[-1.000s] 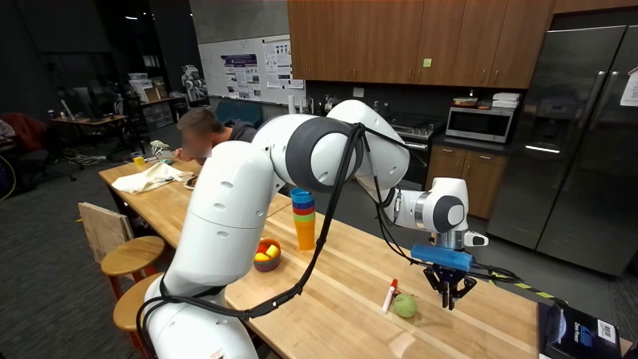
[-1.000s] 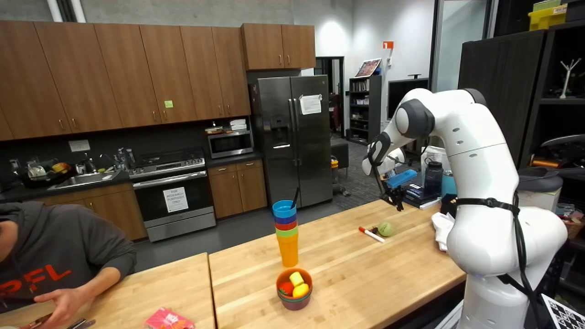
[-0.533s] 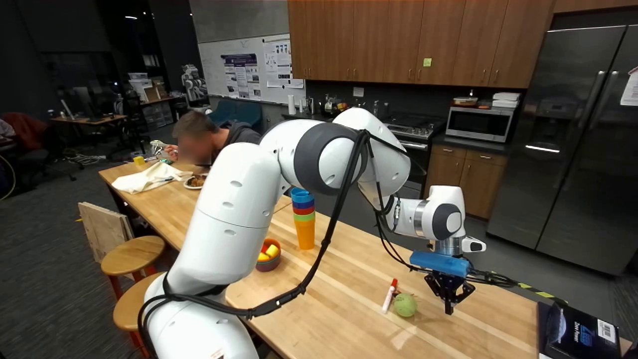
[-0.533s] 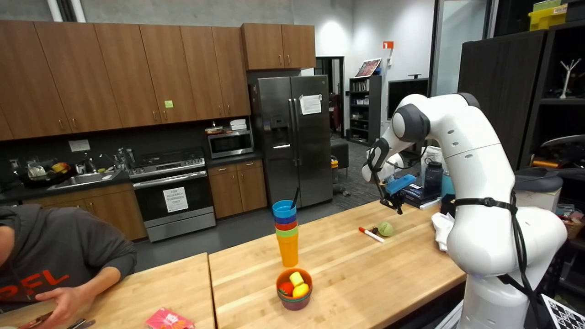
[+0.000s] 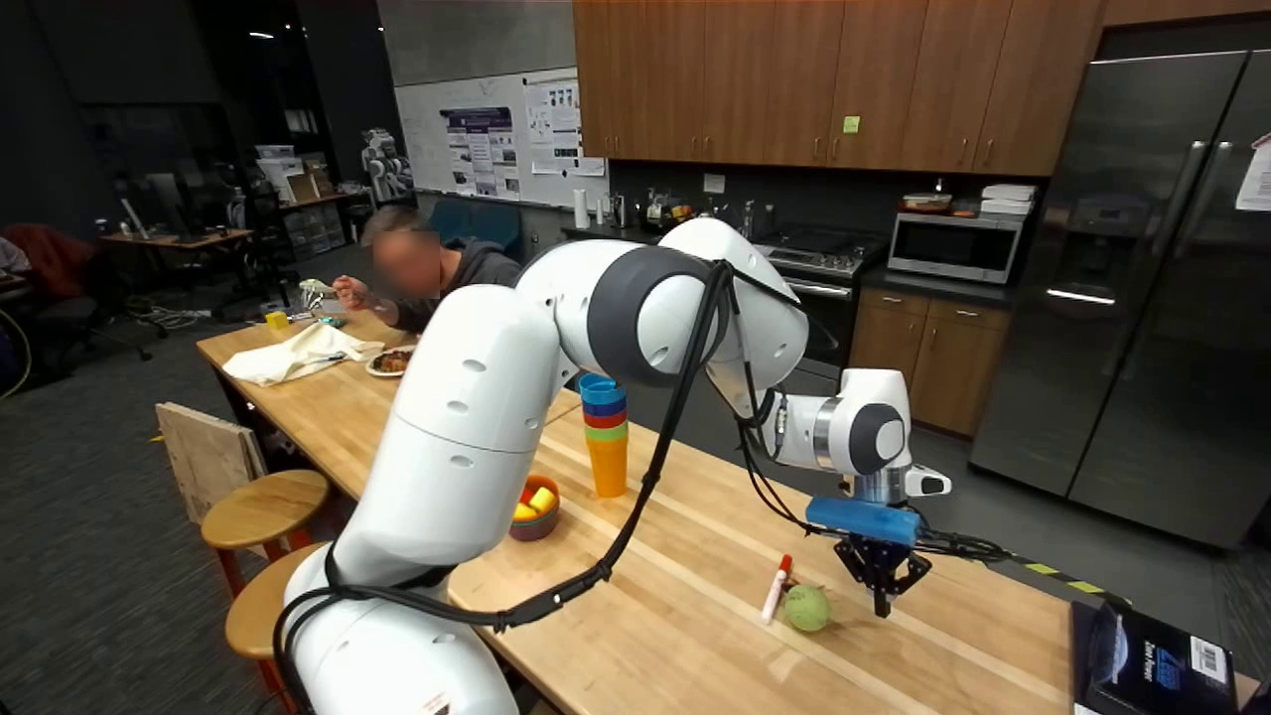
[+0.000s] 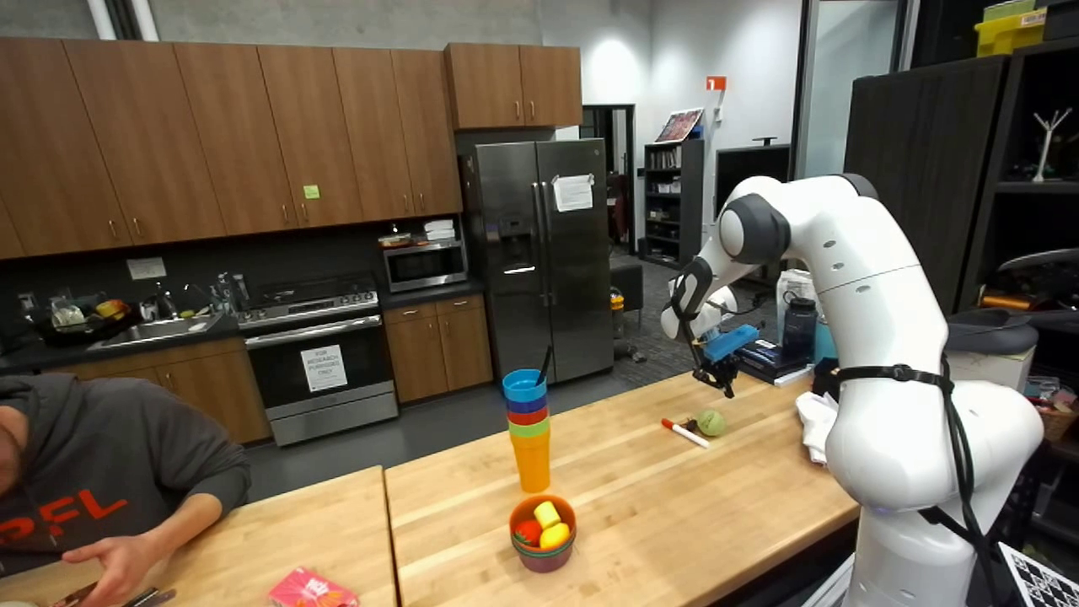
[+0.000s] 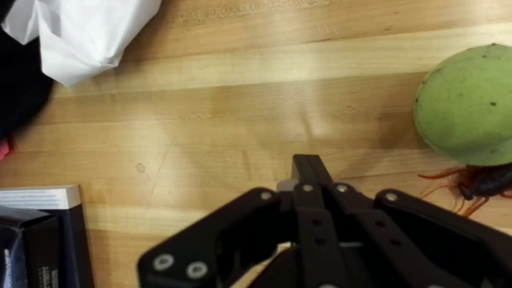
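Note:
My gripper (image 7: 307,159) is shut, its two black fingers pressed together with nothing between them. In both exterior views the gripper (image 5: 882,608) hangs above the wooden table (image 6: 641,506), pointing down. Nearest to it is a round green ball (image 7: 468,106) with small dark specks, at the right of the wrist view; the two are apart. Beside the green ball (image 5: 806,608) lies a dark insect-like thing (image 7: 490,182) with thin orange legs, partly cut off by the frame. A white marker (image 6: 684,432) with a red cap lies on the ball's other side from the gripper.
A stack of coloured cups (image 5: 608,457) and a bowl (image 6: 544,561) with yellow and red pieces stand farther along the table. A black box (image 5: 1157,655) is at the table's end. White crumpled material (image 7: 84,40) lies near the edge. A person (image 6: 110,480) sits at the adjoining table.
The fingers have come together from slightly apart. The arm first came down a little, then the gripper shifted toward the ball. Ball and marker have stayed put; the person's head and hand moved.

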Motion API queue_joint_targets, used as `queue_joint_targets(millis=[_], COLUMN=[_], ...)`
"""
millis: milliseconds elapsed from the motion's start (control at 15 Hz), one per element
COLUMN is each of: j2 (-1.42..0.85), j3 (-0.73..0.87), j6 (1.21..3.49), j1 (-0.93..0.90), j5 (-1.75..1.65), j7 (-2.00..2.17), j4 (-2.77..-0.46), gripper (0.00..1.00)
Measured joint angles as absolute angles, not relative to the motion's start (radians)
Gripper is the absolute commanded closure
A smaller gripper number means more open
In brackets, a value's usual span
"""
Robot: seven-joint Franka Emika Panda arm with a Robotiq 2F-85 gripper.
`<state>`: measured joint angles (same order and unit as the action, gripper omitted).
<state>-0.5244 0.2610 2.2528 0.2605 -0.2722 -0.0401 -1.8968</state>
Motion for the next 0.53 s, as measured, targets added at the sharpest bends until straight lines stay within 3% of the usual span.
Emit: queue_joint_targets(millis=[533], j2=[-0.524], j3=[0.239], j6=[2.276], j1=[0.227], j5=[-0.272], j7=[-0.040], j4=[-1.898], gripper=[1.00])
